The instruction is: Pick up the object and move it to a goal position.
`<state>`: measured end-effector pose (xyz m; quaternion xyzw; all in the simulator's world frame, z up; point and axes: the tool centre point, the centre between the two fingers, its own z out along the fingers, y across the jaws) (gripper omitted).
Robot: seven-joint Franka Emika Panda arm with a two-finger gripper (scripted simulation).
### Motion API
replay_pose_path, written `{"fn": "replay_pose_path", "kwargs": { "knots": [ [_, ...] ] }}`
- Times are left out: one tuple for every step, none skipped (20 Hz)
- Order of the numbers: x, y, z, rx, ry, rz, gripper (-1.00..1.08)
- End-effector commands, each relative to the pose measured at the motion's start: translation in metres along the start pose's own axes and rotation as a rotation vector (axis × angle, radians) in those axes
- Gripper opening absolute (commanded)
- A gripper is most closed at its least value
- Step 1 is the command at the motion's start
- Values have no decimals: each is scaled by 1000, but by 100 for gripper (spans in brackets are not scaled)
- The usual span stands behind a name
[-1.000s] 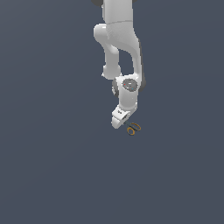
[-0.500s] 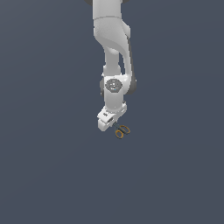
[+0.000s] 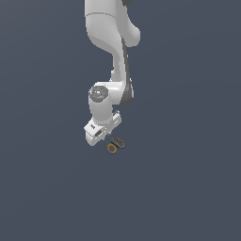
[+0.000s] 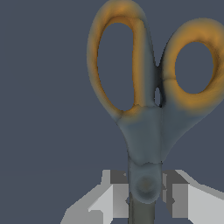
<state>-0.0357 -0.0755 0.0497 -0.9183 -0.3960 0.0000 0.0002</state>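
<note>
The object is a tiny pair of scissors with two orange ring handles, hanging just under the white hand in the exterior view. In the wrist view the scissors fill the picture, rings pointing away from the fingers, grey pivot between them. My gripper is shut on the scissors at the pivot, one finger on each side. The blades are visible between the fingers. In the exterior view the gripper is mostly covered by the hand.
The white arm comes down from the top of the exterior view. A plain dark grey-blue surface lies all around. No goal marker shows.
The arm has swung toward the exterior view's left over the last second, its wrist turning, and the scissors have travelled with the hand.
</note>
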Motion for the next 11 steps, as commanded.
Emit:
{"fn": "replay_pose_path", "kwargs": {
  "knots": [
    [-5,13,-3,0,0,-2,-100],
    [-6,16,-4,0,0,-1,-100],
    [-7,19,-5,0,0,-1,-100],
    [-8,21,-5,0,0,-1,-100],
    [-9,23,-6,0,0,-1,-100],
    [-9,24,-6,0,0,-1,-100],
    [-9,24,-6,0,0,-1,-100],
    [-8,24,-6,0,0,-1,-100],
    [-8,23,-6,0,0,-1,-100],
    [-7,22,-5,0,0,-1,-100],
    [-7,22,-5,0,0,-1,-100]
  ]
}}
